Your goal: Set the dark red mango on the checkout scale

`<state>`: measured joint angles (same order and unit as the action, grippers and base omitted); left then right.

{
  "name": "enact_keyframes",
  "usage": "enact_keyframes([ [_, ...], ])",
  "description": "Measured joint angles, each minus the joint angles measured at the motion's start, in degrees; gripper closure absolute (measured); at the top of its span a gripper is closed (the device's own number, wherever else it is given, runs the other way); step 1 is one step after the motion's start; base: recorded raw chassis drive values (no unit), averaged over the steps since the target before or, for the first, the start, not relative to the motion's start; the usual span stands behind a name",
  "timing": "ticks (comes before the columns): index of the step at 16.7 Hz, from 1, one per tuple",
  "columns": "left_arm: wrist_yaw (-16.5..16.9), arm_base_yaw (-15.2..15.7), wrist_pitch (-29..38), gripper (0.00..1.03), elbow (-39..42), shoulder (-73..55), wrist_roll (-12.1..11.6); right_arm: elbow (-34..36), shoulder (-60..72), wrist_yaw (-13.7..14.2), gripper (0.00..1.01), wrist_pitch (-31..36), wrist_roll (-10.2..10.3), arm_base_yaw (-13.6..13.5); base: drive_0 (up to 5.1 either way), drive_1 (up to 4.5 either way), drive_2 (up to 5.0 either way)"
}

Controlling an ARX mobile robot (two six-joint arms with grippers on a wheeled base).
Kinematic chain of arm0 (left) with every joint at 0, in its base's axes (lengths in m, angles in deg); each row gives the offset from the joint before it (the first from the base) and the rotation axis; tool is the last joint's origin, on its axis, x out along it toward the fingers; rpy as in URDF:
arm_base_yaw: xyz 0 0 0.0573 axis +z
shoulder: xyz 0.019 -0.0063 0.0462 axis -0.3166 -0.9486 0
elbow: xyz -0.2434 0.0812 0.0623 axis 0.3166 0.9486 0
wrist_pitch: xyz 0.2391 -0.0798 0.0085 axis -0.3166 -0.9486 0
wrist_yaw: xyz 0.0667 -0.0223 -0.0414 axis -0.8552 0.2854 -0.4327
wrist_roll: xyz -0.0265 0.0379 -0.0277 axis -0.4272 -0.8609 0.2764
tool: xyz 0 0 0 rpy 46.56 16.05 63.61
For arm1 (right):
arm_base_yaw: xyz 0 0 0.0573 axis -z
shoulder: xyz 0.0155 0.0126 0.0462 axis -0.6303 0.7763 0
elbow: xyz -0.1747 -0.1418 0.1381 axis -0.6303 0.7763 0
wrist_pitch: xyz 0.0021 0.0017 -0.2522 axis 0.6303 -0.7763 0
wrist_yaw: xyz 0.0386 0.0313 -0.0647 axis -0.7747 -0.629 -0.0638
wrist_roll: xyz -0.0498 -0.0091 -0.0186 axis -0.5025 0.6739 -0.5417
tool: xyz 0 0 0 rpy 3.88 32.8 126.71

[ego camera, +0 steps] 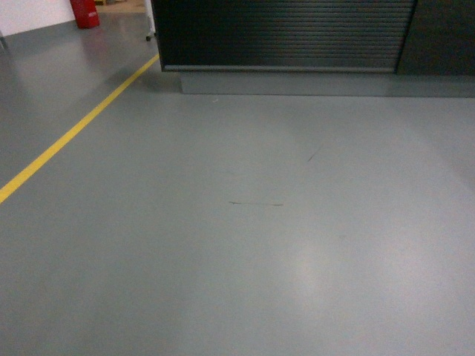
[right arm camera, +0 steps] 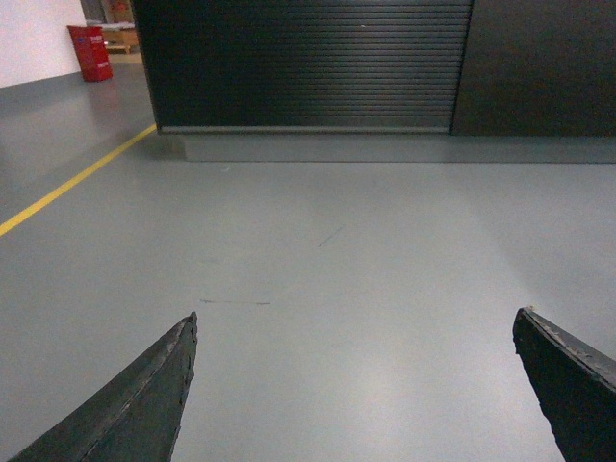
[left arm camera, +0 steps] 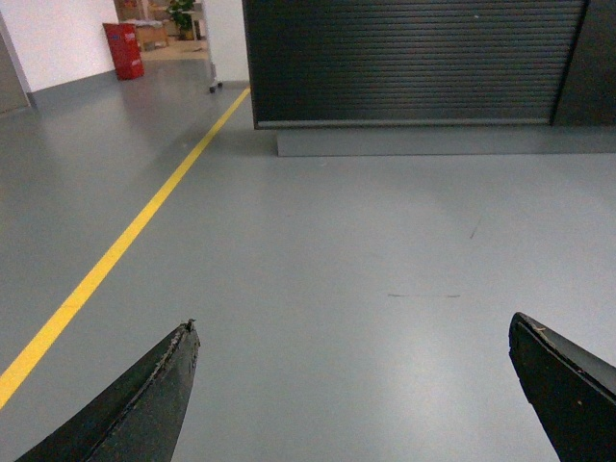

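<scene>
The checkout [ego camera: 286, 33] shows only as its dark ribbed front on a grey base, across the grey floor ahead; it also fills the back of the left wrist view [left arm camera: 414, 63] and the right wrist view [right arm camera: 308, 63]. Its top is cut off, so the scale and the dark red mango are out of view. My left gripper [left arm camera: 352, 325] is open, its dark fingers [left arm camera: 154, 395] wide apart over bare floor. My right gripper [right arm camera: 354, 318] is open too, with nothing between its fingers [right arm camera: 144, 395]. Neither gripper appears in the head view.
A yellow floor line [ego camera: 74, 133] runs diagonally at the left toward the counter's left corner. A red container [ego camera: 85, 12] stands by the white wall far left. A plain dark panel [right arm camera: 539, 67] adjoins the ribbed front on the right. Grey floor lies between me and the counter.
</scene>
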<state>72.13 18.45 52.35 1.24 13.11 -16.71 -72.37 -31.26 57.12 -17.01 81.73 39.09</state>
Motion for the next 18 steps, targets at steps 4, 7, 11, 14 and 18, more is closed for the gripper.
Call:
enact_keyframes([
  [4,0.0,0.0,0.0,0.05,0.0,0.0,0.0,0.0,0.0,0.0,0.03,0.0,0.0,0.0,0.0,0.00,0.0],
  [7,0.0,0.0,0.0,0.05,0.0,0.0,0.0,0.0,0.0,0.0,0.03,0.0,0.0,0.0,0.0,0.00,0.0],
  [11,0.0,0.0,0.0,0.05,0.0,0.0,0.0,0.0,0.0,0.0,0.03,0.0,0.0,0.0,0.0,0.00,0.0],
  [14,0.0,0.0,0.0,0.05,0.0,0.0,0.0,0.0,0.0,0.0,0.03,0.0,0.0,0.0,0.0,0.00,0.0],
  [18,0.0,0.0,0.0,0.05,0.0,0.0,0.0,0.0,0.0,0.0,0.03,0.0,0.0,0.0,0.0,0.00,0.0],
])
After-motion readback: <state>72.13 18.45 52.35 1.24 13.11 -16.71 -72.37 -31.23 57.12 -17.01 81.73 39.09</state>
